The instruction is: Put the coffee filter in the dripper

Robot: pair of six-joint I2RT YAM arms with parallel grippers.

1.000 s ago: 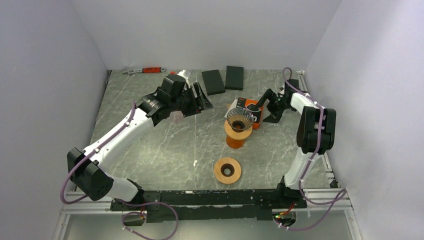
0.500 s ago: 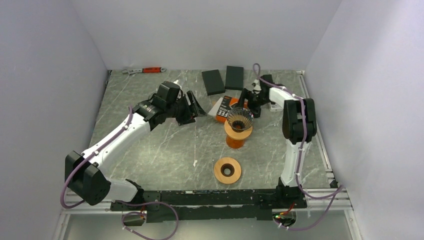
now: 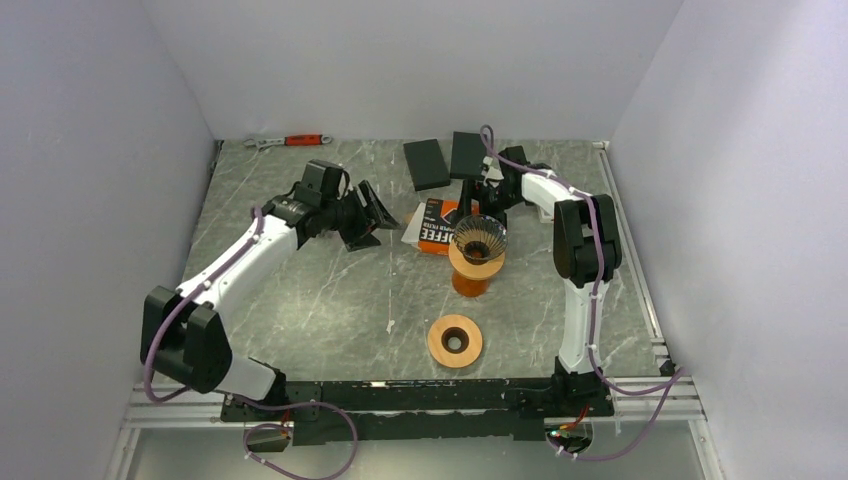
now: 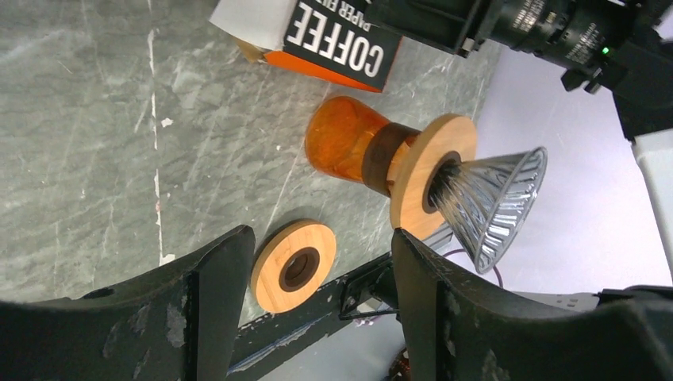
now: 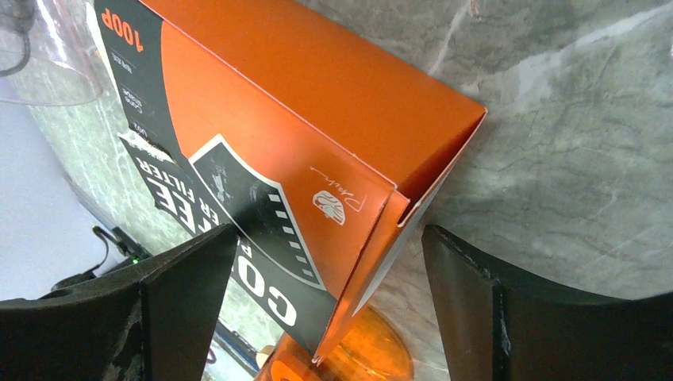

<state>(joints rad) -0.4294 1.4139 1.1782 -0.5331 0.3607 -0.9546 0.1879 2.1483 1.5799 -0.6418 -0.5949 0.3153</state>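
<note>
Left end effector [image 3: 375, 222] and right end effector [image 5: 329, 234] both gape empty, the right straddling the filter box [image 3: 437, 212] at the dripper's [image 3: 479, 236] ten o'clock; the paper filters are likely featherlight and floppy, so pinch one rim gently.

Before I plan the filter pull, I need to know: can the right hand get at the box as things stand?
Probably yes. The right hand is open, its fingers either side of a corner of the box, nothing in between; the dripper stands close beside.

Filter box [image 3: 432, 213] behind dripper [image 3: 480, 237]; wooden ring [image 3: 455, 340] before.
</note>
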